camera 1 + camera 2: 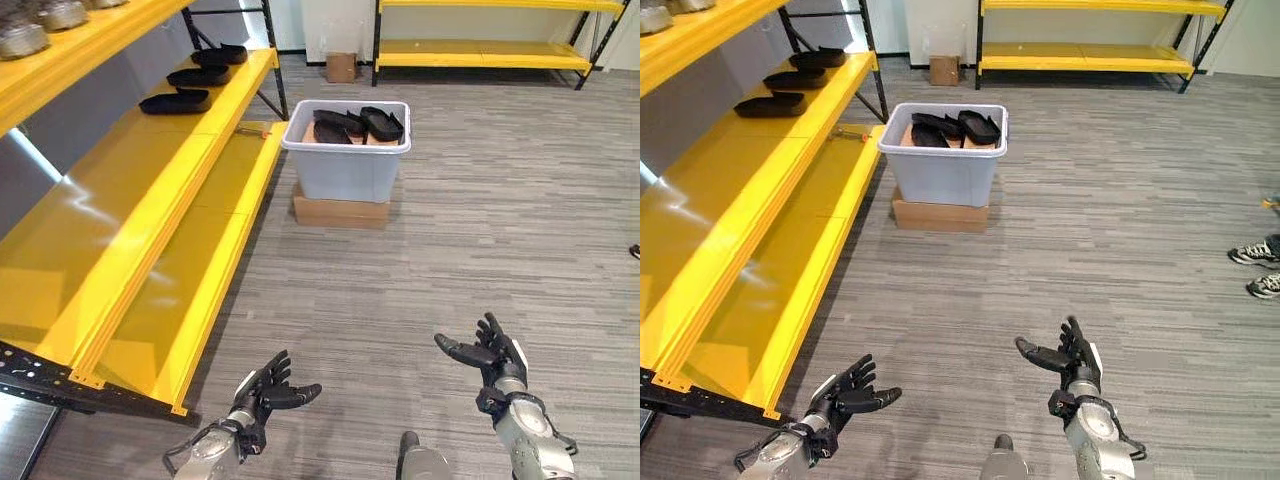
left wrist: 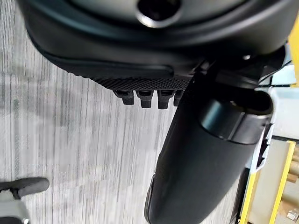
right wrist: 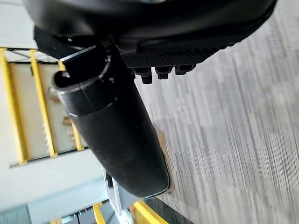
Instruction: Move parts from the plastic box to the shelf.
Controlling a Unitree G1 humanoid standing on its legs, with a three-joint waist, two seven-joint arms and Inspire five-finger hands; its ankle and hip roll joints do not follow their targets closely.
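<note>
- Left eye view: my left hand (image 1: 262, 392) and right hand (image 1: 492, 356) hang low over the floor (image 1: 480, 220), well short of the box (image 1: 347, 160); fingers on both are spread loosely and hold nothing.
- Black parts (image 1: 358, 124) lie heaped inside the box.
- The box rests on a flat carton (image 1: 339, 211).
- Left of the box, the yellow shelf (image 1: 215, 115) carries three more parts (image 1: 176, 101) in a row.

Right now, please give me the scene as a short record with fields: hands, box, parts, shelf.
left hand: open, empty, low over the floor
right hand: open, empty, low over the floor
plastic box: grey, on a flat cardboard box, beside the shelf
parts in box: several black pieces
yellow shelf: three black parts in a row
</note>
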